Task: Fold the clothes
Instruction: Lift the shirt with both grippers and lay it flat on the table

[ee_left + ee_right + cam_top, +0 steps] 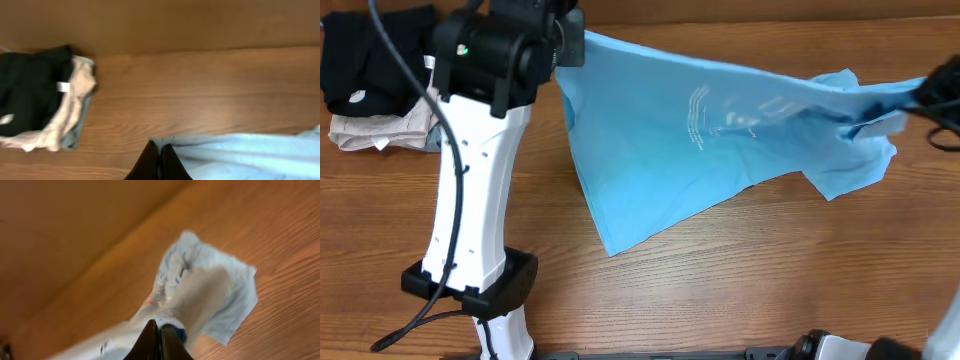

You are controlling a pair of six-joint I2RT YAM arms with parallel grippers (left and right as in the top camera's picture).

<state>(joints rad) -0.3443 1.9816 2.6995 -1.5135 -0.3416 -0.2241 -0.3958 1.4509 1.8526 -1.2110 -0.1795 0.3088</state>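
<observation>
T-shirt (680,150), sky-blue, is lifted and stretched between both arms along its far edge. The body hangs down to a low corner near the wooden table (770,290); we can't tell if that corner touches. White lettering (698,115) shows on the upper side. Left gripper (159,152) is clamped on one blue edge, jaws pressed together with cloth between them. Right gripper (159,330) is pinched the same way on the other end, where the fabric bunches and a loose flap droops. We read this as the spread-out step, with no fold made yet. Next move, as we see it: lower both ends together under tension so the shirt lands flat on bare wood. It should stay well apart from the black garment (375,50) and beige garment (380,130) piled at left. The bunched right end likely needs a regrasp.
</observation>
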